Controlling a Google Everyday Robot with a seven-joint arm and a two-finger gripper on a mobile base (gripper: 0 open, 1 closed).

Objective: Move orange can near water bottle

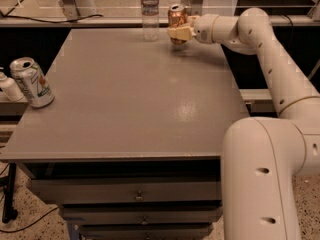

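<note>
We see the gripper (177,34) at the table's (125,99) one o'clock, fingers clamped around the orange can (176,16). The can sits upright just beside the water bottle (150,11), at its three o'clock, apart from it. Over at nine o'clock, a white-and-green can (32,81) stands tilted at the table's edge, a small white bottle (9,86) beside it.
</note>
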